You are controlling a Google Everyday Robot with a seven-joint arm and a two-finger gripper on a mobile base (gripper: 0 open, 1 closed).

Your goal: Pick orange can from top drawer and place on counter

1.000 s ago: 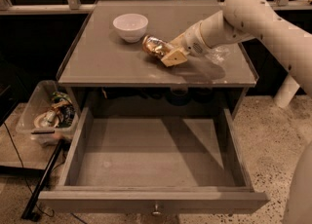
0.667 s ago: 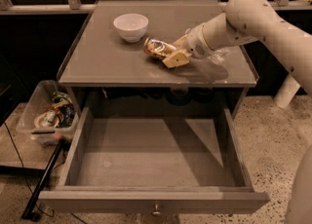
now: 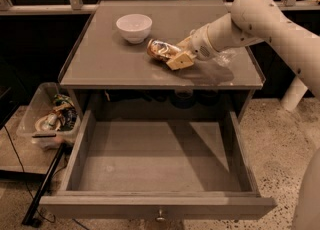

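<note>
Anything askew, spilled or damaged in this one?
Only the orange can stands out. It lies on its side, not upright, on the counter near the white bowl, with the hand at one end. Nothing looks spilled or damaged. The top drawer stands open.

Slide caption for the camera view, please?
The gripper releases the orange can on the counter beside the white bowl; top drawer open below.

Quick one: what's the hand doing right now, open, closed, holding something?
Hand: opening at the orange can, low over the counter, right of the white bowl.
</note>
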